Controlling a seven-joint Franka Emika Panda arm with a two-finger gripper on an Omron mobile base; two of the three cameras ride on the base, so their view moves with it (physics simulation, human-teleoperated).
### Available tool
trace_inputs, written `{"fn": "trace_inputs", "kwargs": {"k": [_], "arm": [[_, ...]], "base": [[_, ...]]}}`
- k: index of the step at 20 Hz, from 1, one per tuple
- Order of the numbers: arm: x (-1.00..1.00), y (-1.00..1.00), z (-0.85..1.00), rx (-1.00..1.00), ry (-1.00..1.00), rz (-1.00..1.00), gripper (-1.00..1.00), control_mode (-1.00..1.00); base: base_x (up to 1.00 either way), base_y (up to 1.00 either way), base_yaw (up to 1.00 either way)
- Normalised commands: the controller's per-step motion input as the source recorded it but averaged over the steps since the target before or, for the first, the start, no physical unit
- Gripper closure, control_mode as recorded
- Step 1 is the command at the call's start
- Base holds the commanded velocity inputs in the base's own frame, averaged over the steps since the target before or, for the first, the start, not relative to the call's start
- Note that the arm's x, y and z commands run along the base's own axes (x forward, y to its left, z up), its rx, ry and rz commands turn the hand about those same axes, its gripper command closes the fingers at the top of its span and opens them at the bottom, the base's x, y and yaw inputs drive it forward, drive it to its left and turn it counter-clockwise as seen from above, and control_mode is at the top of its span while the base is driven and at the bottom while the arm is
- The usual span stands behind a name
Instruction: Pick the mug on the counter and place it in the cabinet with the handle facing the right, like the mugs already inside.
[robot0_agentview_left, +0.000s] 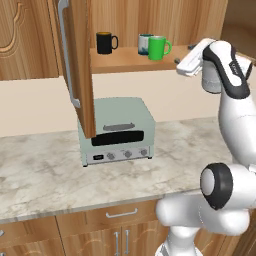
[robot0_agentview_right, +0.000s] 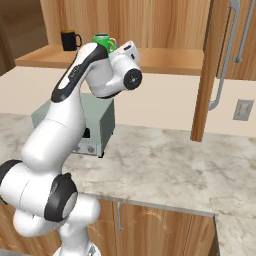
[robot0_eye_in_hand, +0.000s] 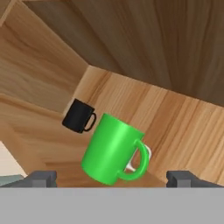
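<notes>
Mug (robot0_eye_in_hand: 114, 151) handle (robot0_eye_in_hand: 138, 161) visible from hand view; arm hides it from right base

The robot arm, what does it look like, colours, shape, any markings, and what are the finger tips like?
The arm is glossy white with rounded, bulbous links and dark grey to black bands and caps at the joints. One dark strip carries small pale lettering, too small to read. The white hand ends in the gripper, with two small, blocky dark grey fingertips. No loose cables are visible.

The green mug (robot0_agentview_right: 102, 41) stands on the cabinet shelf (robot0_agentview_right: 165, 60), partly hidden behind the arm; the black mug (robot0_agentview_right: 70, 40) sits toward the shelf's left end. The toaster oven (robot0_agentview_right: 100, 125) rests on the tabletop (robot0_agentview_right: 165, 165).
</notes>
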Motion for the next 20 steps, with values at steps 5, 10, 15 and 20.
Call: {"fn": "trace_inputs", "kwargs": {"k": [5, 10, 15, 20], "arm": [[-0.57, -0.02, -0.1, 0.21, 0.0, -0.03, -1.0, -1.0], [-0.6, 0.0, -0.33, 0.14, 0.01, 0.0, -1.0, -1.0], [-0.44, 0.0, -0.55, 0.06, 0.06, 0.0, -1.0, -1.0], [-0.29, 0.0, -0.72, 0.04, 0.11, 0.0, -1.0, -1.0]], "base": [[0.0, 0.0, 0.0], [0.0, 0.0, 0.0], [0.0, 0.0, 0.0], [0.0, 0.0, 0.0]]}}
